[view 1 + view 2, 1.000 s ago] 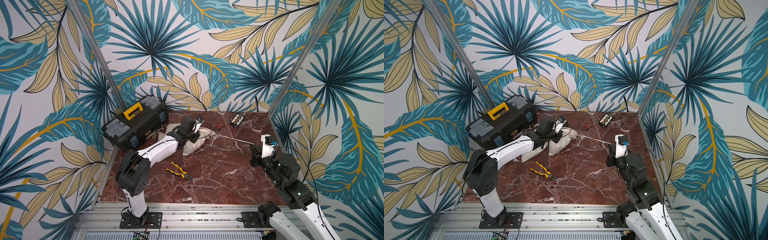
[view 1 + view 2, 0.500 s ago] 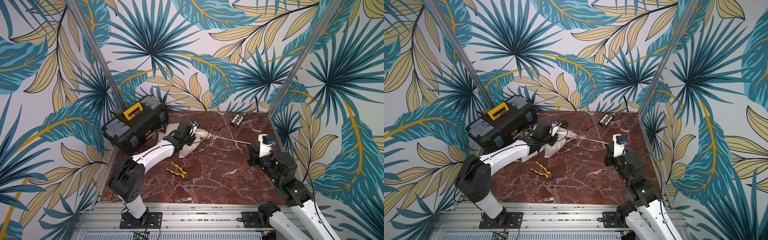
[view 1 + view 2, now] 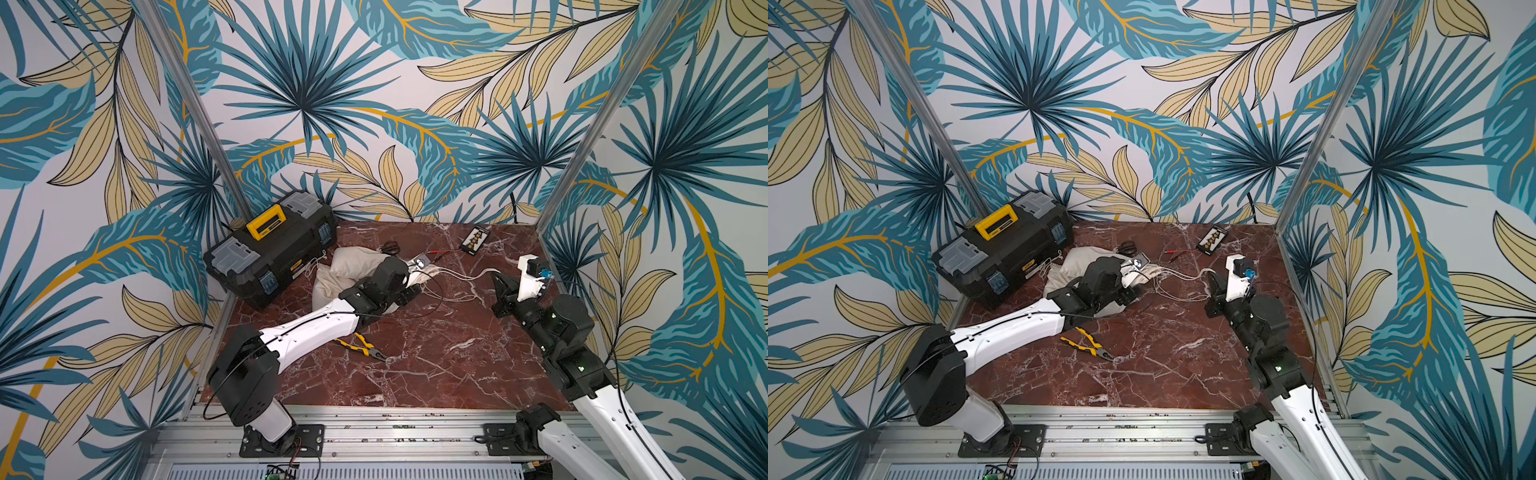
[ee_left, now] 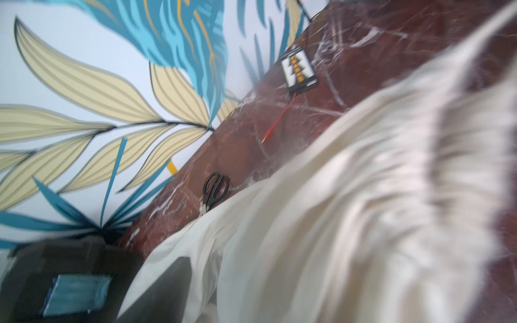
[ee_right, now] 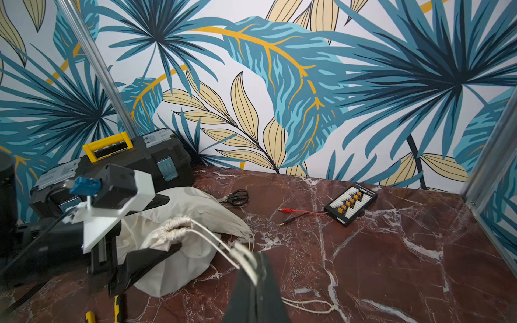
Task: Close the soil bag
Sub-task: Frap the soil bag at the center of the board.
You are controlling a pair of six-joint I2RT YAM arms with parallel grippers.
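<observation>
The soil bag [image 3: 353,266] [image 3: 1079,266] is a cream cloth sack lying on the marble table, and it fills the left wrist view [image 4: 335,223]. Its neck [image 5: 176,223] is gathered tight. My left gripper [image 3: 415,289] [image 5: 173,223] is open, with one dark finger on each side of that neck. The white drawstring [image 3: 461,274] [image 5: 212,240] runs from the neck to my right gripper [image 3: 500,284] [image 5: 256,261], which is shut on it, right of the bag.
A black toolbox [image 3: 270,249] with a yellow handle stands at the back left, against the bag. Yellow-handled pliers [image 3: 361,345] lie near the left arm. Black scissors [image 5: 236,197] lie behind the bag. A black connector board [image 5: 351,204] with red and black leads sits at the back right.
My left gripper has opened at the bag's neck and risen a little, toward the near side. The drawstring, taut before, now sags a little. The right gripper stays shut on it.
</observation>
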